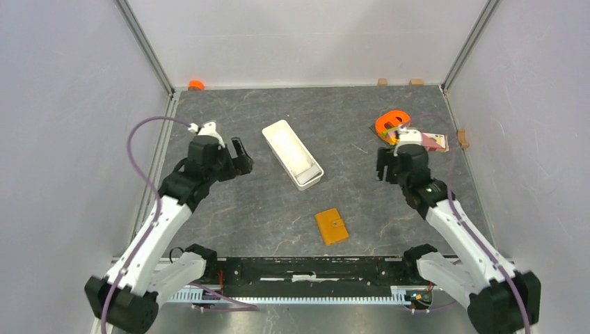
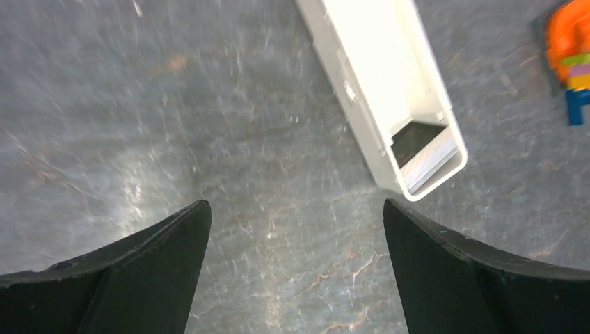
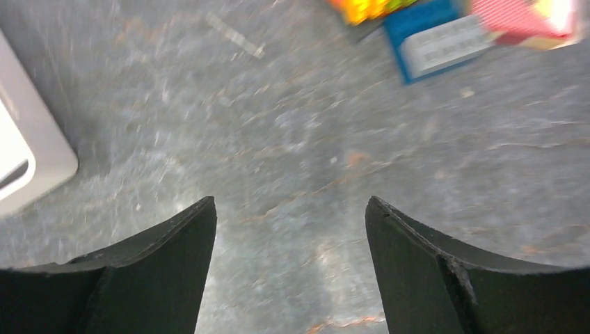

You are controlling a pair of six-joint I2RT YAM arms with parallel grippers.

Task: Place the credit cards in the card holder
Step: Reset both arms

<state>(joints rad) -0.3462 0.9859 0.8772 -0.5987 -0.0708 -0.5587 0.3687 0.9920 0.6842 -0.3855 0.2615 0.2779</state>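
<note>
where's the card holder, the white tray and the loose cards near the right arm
card holder (image 1: 331, 226): top view, centre of closed cover
white tray (image 1: 284, 142): top view, bare floor, far half
loose cards (image 1: 437, 142): top view, pink card's face

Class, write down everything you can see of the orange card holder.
The card holder is a small orange-tan wallet, leather-like, folded shut, with a snap tab at its right edge. It lies flat, slightly turned, on the dark table near the front middle. Only the table touches it; only the top view shows it.

Long white tray (image 1: 282, 139) at centre, orange ring (image 1: 384, 122) far right, wooden blocks (image 1: 382, 81) along back edge.
</note>
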